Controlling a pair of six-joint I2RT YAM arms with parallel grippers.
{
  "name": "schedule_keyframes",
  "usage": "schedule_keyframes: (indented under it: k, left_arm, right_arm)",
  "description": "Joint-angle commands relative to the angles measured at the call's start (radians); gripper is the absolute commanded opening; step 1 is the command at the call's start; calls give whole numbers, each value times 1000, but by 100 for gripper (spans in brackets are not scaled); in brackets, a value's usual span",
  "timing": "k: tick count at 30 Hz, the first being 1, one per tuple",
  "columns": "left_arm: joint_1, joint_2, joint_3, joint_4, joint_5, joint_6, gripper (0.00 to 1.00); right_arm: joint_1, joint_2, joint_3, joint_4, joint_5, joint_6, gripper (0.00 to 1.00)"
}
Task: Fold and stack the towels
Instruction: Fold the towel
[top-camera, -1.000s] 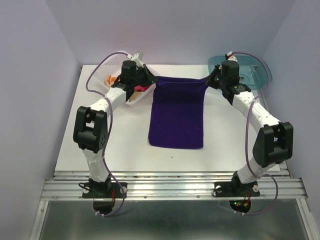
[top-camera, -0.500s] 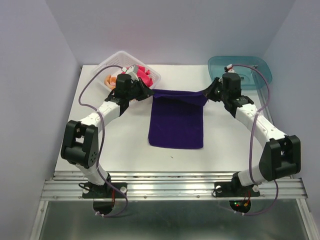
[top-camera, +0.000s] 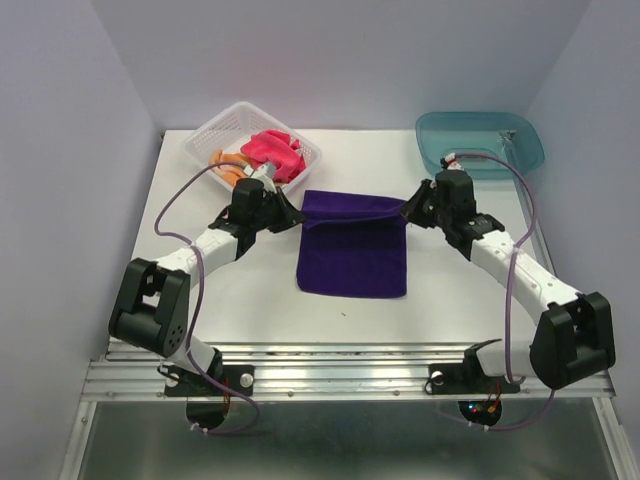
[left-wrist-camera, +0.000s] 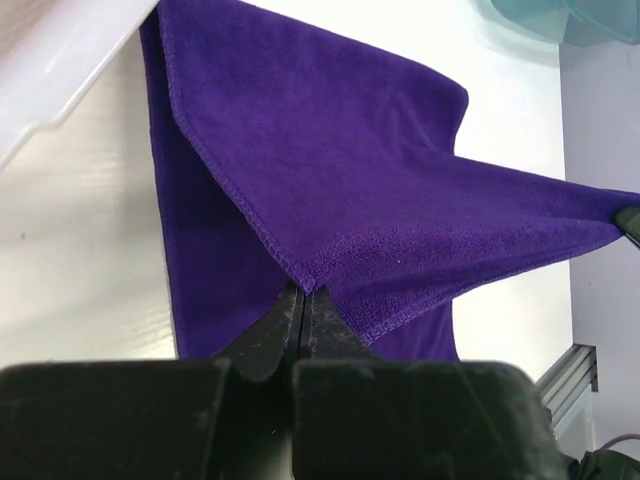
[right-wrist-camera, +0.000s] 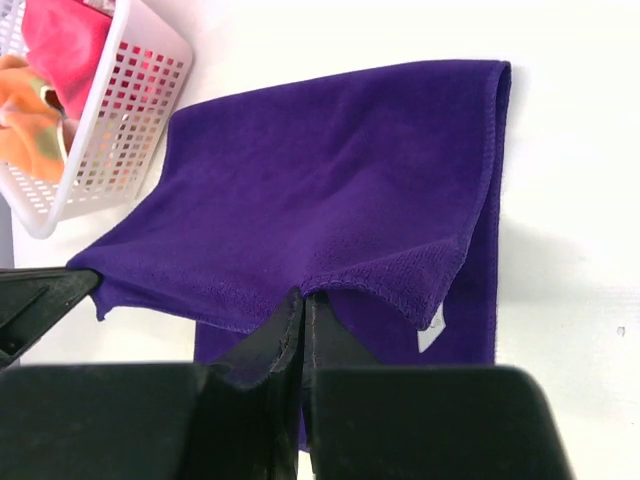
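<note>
The deep purple towel (top-camera: 352, 250) lies on the white table with its far edge lifted and carried over its near part. My left gripper (top-camera: 295, 212) is shut on the towel's far left corner (left-wrist-camera: 305, 285). My right gripper (top-camera: 408, 212) is shut on the far right corner (right-wrist-camera: 305, 292). Both hold the edge well above the table. The hot pink towel (top-camera: 275, 152) and the pale orange towel (top-camera: 228, 164) lie in the white mesh basket (top-camera: 212, 132). The pink towel (right-wrist-camera: 62, 40) and the orange one (right-wrist-camera: 25, 125) also show in the right wrist view.
The white mesh basket stands at the far left, just behind my left gripper; its corner shows in the left wrist view (left-wrist-camera: 60, 60). A teal plastic tray (top-camera: 480, 140) stands at the far right. The table's front edge has a metal rail (top-camera: 340, 372).
Both grippers have drawn the purple towel's far edge towards the near side, folding it over itself. The arms have pulled back from the basket and tray, uncovering them.
</note>
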Motion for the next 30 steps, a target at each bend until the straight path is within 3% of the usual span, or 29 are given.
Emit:
schedule_keyframes:
  k: [1,14,30]
  left_arm:
    - [-1,-84,-51,56,-42,-11,0]
    - [-44,-124,-206,47,-57,-49,0]
    - [-84,-173,-294,-34,-106,-90,0]
  right_arm:
    - [25,-53,-45,-11,60,12,1]
    - [66,-102,-187,-26,94,53,1]
    - [154,-128,-306,-63,121,142,1]
